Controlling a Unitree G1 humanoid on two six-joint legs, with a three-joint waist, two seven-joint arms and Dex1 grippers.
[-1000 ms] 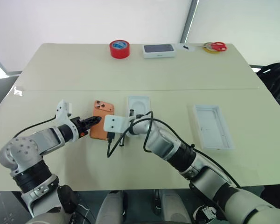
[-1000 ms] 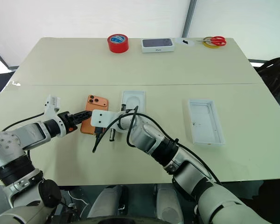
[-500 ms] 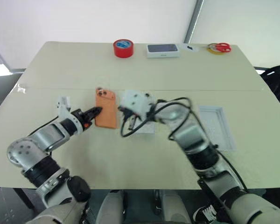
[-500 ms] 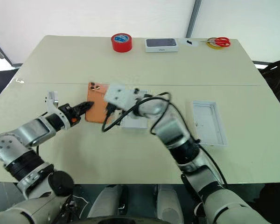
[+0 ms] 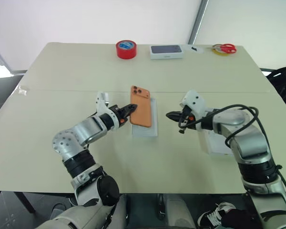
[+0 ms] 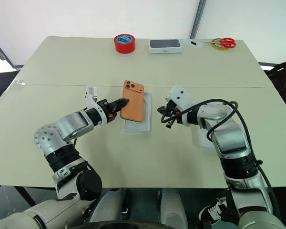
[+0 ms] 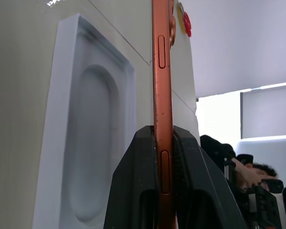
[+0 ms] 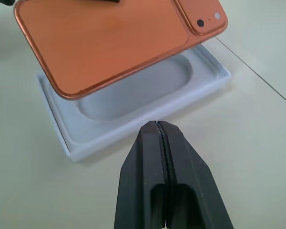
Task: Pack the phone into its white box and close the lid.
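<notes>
Your left gripper (image 6: 119, 104) is clamped on one long edge of the phone (image 6: 133, 100), holding it raised and tilted over the white tray (image 8: 133, 102) with the oval recess. The right gripper (image 6: 163, 112) is pinched closed, empty, just beside that tray. Level the phone first, square its edges to the tray's walls, then lower slowly before letting go.
</notes>
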